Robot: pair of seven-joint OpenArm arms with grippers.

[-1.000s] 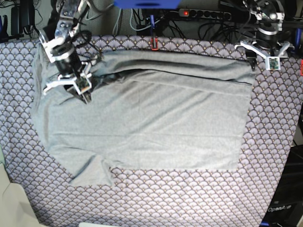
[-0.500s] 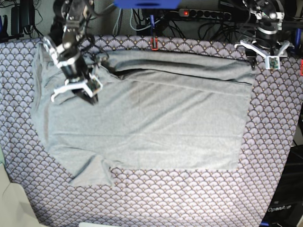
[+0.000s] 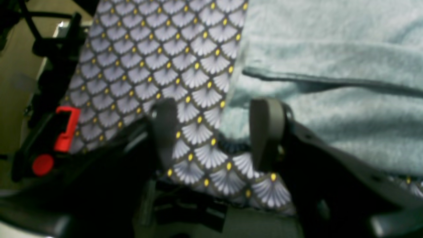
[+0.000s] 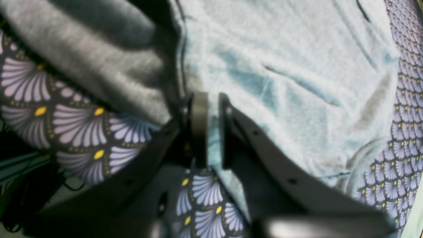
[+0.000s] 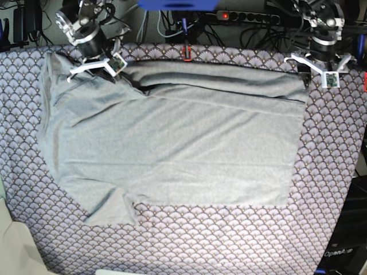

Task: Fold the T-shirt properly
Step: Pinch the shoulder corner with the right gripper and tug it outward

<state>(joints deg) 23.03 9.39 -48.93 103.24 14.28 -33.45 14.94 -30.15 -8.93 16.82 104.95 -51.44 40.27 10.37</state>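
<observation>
The grey T-shirt [image 5: 183,143] lies spread across the patterned tablecloth [image 5: 229,240], with its far edge folded over into a long band. My right gripper [image 5: 102,71] is at the shirt's back-left corner. In the right wrist view its fingers [image 4: 198,132] stand a narrow slit apart, with a strip of T-shirt [image 4: 281,66] showing behind them. My left gripper [image 5: 312,74] hovers open at the back-right corner. In the left wrist view its pads [image 3: 266,132] straddle bare cloth beside the T-shirt's [image 3: 330,99] hem.
A red clamp [image 5: 186,52] holds the tablecloth at the table's back edge, and another red clamp [image 3: 66,125] shows near the left gripper. Cables and a power strip [image 5: 252,16] run behind the table. One sleeve [image 5: 112,212] sticks out at the front left.
My right gripper has travelled from the shirt's left middle to its back-left corner, taking the fabric along and flattening that side. The left arm has stayed put.
</observation>
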